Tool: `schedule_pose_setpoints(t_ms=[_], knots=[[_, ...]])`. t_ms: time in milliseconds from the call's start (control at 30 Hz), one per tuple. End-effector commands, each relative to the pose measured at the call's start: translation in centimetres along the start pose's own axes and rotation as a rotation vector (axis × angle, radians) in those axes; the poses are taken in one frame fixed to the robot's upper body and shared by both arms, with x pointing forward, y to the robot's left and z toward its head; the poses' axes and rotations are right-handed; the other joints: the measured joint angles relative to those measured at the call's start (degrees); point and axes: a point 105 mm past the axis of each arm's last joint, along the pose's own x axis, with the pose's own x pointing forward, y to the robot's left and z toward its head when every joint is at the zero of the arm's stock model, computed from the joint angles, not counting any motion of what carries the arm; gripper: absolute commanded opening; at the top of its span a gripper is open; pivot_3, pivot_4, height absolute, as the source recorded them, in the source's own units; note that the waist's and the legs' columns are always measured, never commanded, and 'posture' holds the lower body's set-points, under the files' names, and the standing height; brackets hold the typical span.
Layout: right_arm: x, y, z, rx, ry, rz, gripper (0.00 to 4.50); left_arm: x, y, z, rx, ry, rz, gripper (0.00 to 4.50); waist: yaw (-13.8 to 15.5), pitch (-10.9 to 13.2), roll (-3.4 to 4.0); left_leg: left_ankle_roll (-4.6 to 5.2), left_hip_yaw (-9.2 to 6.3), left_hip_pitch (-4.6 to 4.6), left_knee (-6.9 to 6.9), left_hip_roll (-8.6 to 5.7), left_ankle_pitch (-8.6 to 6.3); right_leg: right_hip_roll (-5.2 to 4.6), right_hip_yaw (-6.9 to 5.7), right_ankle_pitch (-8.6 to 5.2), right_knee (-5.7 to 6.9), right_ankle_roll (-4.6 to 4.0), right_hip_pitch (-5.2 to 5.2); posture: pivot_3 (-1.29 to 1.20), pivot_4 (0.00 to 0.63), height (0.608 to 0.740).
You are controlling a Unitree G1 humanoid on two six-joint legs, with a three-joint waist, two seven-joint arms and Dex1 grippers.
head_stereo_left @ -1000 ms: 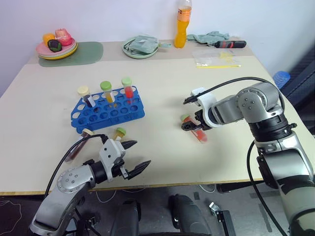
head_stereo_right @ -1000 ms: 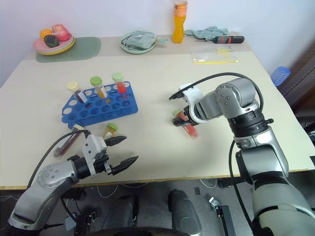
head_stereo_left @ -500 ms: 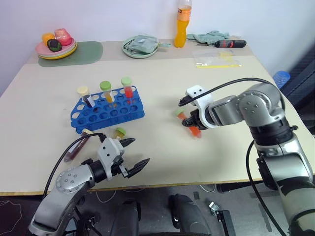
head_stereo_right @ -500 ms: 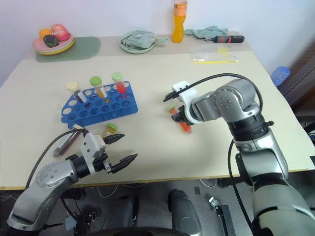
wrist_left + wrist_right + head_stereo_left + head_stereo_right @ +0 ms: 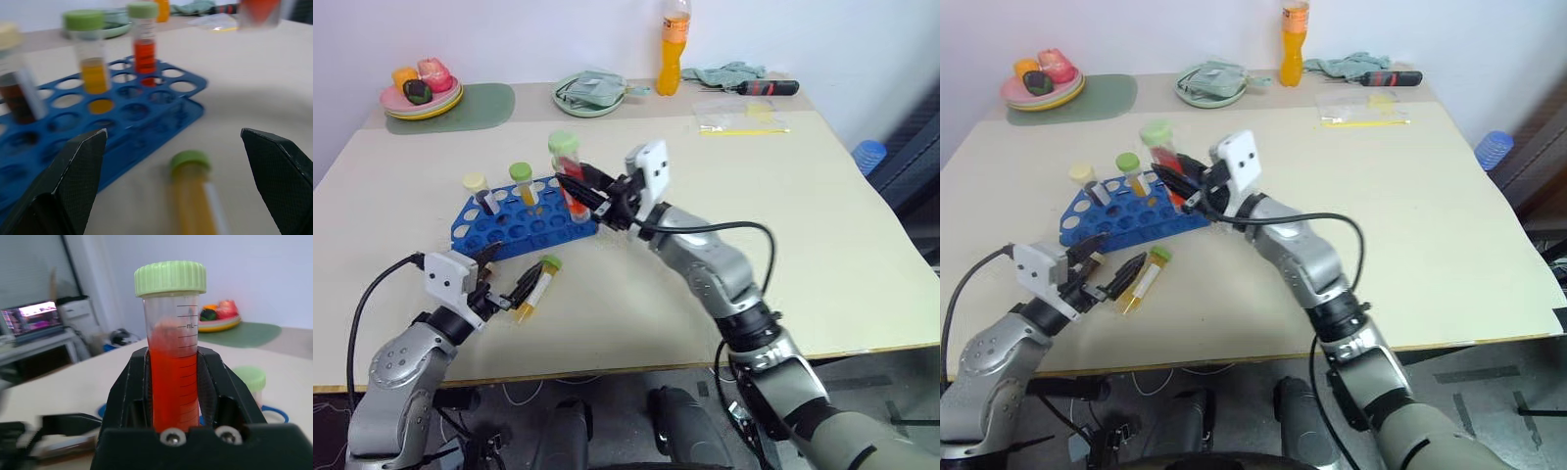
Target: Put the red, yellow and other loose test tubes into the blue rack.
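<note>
at the left, close to the near edge of the table (image 5: 822, 255), the left gripper (image 5: 504, 279) hangs low with its two black fingers spread wide and nothing between them. just beside its fingertips lies the yellow tube (image 5: 536, 285), flat on the tabletop with its green cap pointing toward the blue rack (image 5: 524, 225); a strip of bare table separates the tube from the rack's near wall. the rack sits left of the table's middle, with open surface between it and the left edge. three tubes stand in its far row: a dark one with a cream cap (image 5: 480, 193), a yellow one with a green cap (image 5: 522, 183), and a red one with a green cap (image 5: 144, 44) at the rack's right end.

over that right end the right gripper (image 5: 576, 188) is clamped on the red tube (image 5: 567, 168), held upright with its green cap above the fingers and red liquid showing between them, lifted clear of the rack's holes. most holes in the near rows are empty.

right of the arm the table is wide open to its right and near edges. along the far edge stand a plate of fruit (image 5: 423, 90) on a green mat (image 5: 470, 103), a green plate with a cloth (image 5: 591, 93), an orange bottle (image 5: 674, 51), a second cloth (image 5: 724, 72), a screwdriver (image 5: 766, 87) and a clear bag (image 5: 736, 112).
</note>
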Motion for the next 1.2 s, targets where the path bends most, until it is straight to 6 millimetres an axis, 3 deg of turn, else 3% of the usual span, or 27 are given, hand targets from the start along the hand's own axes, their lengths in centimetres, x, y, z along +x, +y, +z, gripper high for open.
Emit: schedule_pose_setpoints(t_ms=[33,300,600,1000,1200], knots=[[1.9,-0.1,0.3,-0.046,-0.042,-0.025,0.77,-1.0,1.1,0.4,0.044,-0.031,0.052,4.50,-0.05,0.01,0.01,0.00,0.00,0.00,0.00,0.00,0.00,0.00,0.00,0.00,0.01,0.00,-0.01,0.00,0.150,0.740],[3.7,-0.6,-1.5,-0.067,-0.023,-0.079,0.77,-1.4,1.2,0.4,0.054,-0.041,0.060,4.50,-0.22,0.01,0.02,0.00,-0.04,0.01,-0.03,0.01,0.00,0.01,-0.01,0.00,0.02,-0.01,-0.01,0.00,0.150,0.740],[3.5,-1.7,-3.3,-0.059,-0.004,-0.135,0.77,-1.2,0.8,0.8,0.062,-0.048,0.050,4.50,-0.54,0.01,0.02,0.00,-0.05,0.02,-0.04,0.01,0.00,0.02,-0.01,0.00,0.06,-0.01,-0.02,0.00,0.150,0.740],[4.4,0.9,-4.1,-0.067,-0.014,-0.040,0.77,-0.2,-0.6,2.7,0.067,-0.063,0.025,4.50,-0.56,0.01,0.02,0.00,-0.06,0.03,-0.04,0.02,0.00,0.02,-0.01,0.00,0.07,-0.01,-0.01,0.00,0.150,0.740],[4.7,1.0,-4.5,-0.043,-0.001,-0.042,0.77,0.1,-1.2,3.3,0.061,-0.059,0.022,4.50,-0.57,0.01,0.02,0.00,-0.06,0.05,-0.03,0.02,0.00,0.02,-0.01,0.00,0.10,-0.01,-0.01,0.00,0.150,0.740]])
